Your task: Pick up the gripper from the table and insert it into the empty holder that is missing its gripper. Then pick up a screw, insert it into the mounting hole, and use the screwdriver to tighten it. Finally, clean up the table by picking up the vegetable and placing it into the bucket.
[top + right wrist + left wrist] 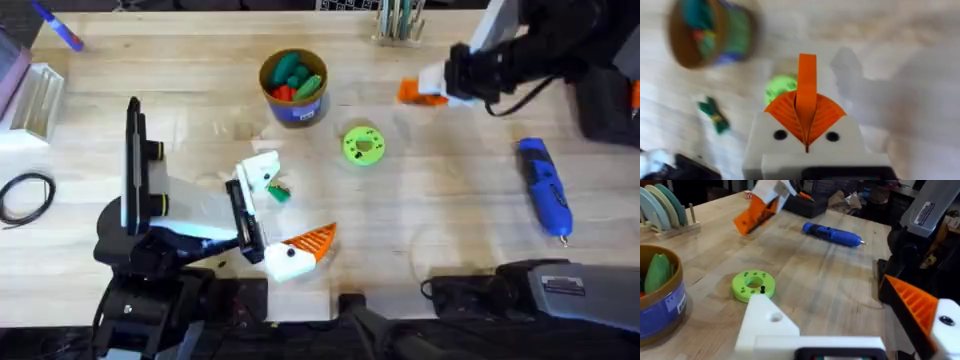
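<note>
My right gripper (420,92) hovers over the far right of the table, its orange pads (827,112) shut on the small orange gripper piece (806,75), which sticks out past them. My left gripper (285,208) stands open near the front. One of its fingers is the bare white holder (258,172) and the other carries an orange ribbed pad (312,240). The slim green vegetable (279,192) lies on the table beside the holder. The blue bucket (293,85) with toy vegetables stands at the back. The blue screwdriver (545,187) lies at the right.
A green disc (362,145) with holes lies mid-table, a small dark screw (761,289) at its edge. A clear box (40,95), a black cable (25,195) and a blue marker (60,28) are at the left. Black equipment (540,290) fills the front right.
</note>
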Robot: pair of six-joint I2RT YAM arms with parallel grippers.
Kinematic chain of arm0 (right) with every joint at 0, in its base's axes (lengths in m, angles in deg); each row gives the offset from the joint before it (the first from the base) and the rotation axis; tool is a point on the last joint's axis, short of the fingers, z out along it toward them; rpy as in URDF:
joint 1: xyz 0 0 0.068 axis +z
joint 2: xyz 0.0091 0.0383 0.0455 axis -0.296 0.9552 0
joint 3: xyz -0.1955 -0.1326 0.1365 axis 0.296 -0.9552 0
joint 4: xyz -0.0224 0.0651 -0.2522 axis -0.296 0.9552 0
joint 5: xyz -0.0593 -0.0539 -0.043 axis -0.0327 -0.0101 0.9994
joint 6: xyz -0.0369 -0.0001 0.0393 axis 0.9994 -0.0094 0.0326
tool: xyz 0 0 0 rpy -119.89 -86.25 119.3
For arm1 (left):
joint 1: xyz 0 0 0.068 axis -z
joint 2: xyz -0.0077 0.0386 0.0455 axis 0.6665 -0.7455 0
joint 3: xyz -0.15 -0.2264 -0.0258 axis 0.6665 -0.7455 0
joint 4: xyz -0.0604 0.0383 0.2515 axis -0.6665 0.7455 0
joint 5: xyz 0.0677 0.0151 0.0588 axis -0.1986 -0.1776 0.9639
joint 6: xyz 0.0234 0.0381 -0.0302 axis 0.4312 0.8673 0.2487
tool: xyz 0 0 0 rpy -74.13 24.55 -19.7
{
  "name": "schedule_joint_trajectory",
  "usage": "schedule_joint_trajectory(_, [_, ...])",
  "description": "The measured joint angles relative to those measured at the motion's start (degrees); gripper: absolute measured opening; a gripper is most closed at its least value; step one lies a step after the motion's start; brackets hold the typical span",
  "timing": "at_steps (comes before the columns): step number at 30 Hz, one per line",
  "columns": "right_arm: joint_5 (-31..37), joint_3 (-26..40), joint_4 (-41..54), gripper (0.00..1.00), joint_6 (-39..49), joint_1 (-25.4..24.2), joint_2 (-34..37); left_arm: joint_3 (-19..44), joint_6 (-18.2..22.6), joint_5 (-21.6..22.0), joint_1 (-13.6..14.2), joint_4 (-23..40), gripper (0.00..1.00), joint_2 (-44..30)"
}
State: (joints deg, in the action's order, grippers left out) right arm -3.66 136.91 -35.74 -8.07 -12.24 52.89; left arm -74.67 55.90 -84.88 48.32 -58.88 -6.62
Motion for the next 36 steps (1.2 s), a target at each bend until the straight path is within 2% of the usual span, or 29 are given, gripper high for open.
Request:
schedule_joint_trajectory(5, [10.74,0.01,14.3,0.006,3.6,0.59,0.11,0.0,0.0,0.0,0.0,0.0,0.985,0.0])
schedule_joint_trajectory(8, [16.31,0.01,17.2,0.006,5.14,2.37,0.2,0.0,0.0,0.0,0.0,0.0,0.985,0.0])
schedule_joint_trajectory(12, [20.47,0.01,17.95,0.006,6.97,5.15,0.53,0.0,0.02,0.0,0.0,0.0,0.985,0.0])
schedule_joint_trajectory(16, [22.18,0.01,17.91,0.006,8.15,6.73,1.79,0.0,0.0,0.0,0.0,0.0,0.985,0.0])
schedule_joint_trajectory(24, [23.4,0.14,16.75,0.006,8.98,6.82,7.1,0.0,0.0,0.0,0.0,0.0,0.985,0.0])
schedule_joint_trajectory(31, [23.54,0.82,16.11,0.006,9.0,6.82,7.87,0.0,0.0,0.0,0.0,0.0,0.985,0.0])
schedule_joint_trajectory(36, [23.54,0.82,15.19,0.071,9.03,6.82,7.87,0.0,0.0,0.0,0.0,0.0,0.985,0.0])
